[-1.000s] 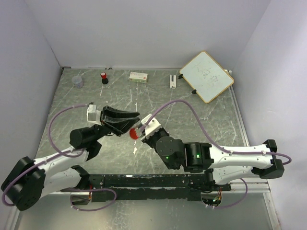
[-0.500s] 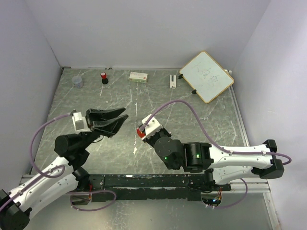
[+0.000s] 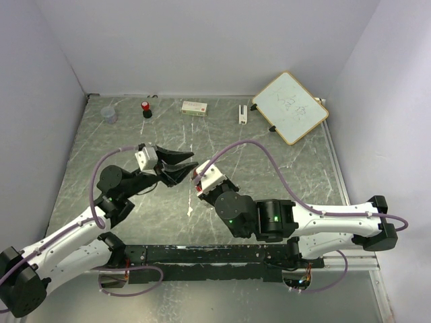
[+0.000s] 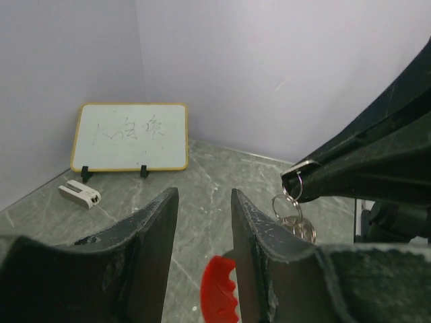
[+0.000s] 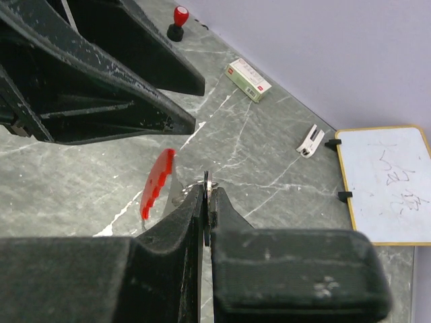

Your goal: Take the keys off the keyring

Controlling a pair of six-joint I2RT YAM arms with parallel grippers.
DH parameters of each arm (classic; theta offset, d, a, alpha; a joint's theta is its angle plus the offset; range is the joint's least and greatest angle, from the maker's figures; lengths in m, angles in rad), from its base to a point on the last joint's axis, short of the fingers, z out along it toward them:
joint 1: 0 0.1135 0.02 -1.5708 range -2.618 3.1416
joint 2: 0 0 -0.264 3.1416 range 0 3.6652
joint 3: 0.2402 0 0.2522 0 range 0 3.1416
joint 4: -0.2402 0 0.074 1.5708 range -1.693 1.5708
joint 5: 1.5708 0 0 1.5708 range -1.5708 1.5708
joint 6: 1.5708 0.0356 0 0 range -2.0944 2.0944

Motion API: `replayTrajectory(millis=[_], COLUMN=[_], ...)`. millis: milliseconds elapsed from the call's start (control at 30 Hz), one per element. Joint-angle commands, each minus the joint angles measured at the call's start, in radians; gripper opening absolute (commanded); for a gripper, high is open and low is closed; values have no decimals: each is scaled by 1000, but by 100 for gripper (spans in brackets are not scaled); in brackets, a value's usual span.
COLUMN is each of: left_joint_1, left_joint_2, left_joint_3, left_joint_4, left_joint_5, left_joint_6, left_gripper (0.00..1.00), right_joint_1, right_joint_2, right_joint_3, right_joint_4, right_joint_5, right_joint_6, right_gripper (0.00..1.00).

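R gripper pinching keyring, keys dangling; L gripper part-open, prob empty.

A robot lab cell — blank white walls box in a grey marbled counter, a small whiteboard propped.

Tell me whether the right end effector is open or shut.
Shut. The right end effector is pinched tight on the keyring, its thin metal edge clamped with no gap showing.
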Motion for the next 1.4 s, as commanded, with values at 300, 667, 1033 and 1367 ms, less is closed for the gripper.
replayTrajectory(millis=[300, 667, 1033, 1367], left_joint_1=[-5, -5, -5, -5], left_joint_2=[35, 81, 92, 28], left_joint_3=[26, -26, -44, -80], left_joint_4=[73, 254, 301, 291], left_joint_5=[189, 261, 292, 243], left_joint_6=[75, 10, -13, 17], left_gripper=[50, 51, 50, 50], right_joint_1=[1, 1, 2, 1], right_joint_2=[-17, -33, -29, -39], right_joint_3=[21, 19, 20, 26], right_joint_4=[66, 83, 95, 87], right_joint_5=[0, -21, -21, -56], right_joint_6=[-40, -40, -49, -51], right_gripper=[0, 0, 0, 0])
